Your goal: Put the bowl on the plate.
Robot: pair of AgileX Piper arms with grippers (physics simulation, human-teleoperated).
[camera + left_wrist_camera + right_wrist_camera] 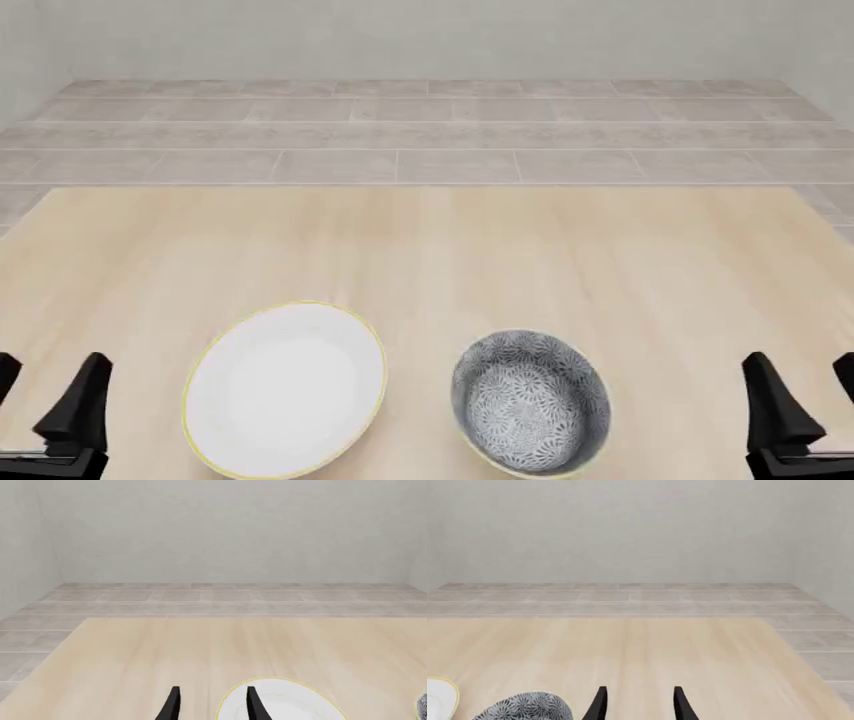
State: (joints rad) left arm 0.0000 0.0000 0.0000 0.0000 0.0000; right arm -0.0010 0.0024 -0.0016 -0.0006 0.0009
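Bowl [531, 415] sitting at plate's [286, 388] three o'clock, apart. Left gripper [48, 400] idling at plate's nine o'clock, right gripper [798, 395] at bowl's three; both gaping wide, holding nothing.

plate [284, 390] left | bowl [531, 402] just beside (apart) | left gripper [48, 395], right gripper [798, 395] open

Both grippers parked, jaws apart.
Left gripper [47, 390] at 8 o'clock, right gripper [801, 385] at 4 o'clock, fingers empty.

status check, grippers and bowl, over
Left gripper and right gripper open, empty. Bowl on table beside plate, not on it. Nothing between them.
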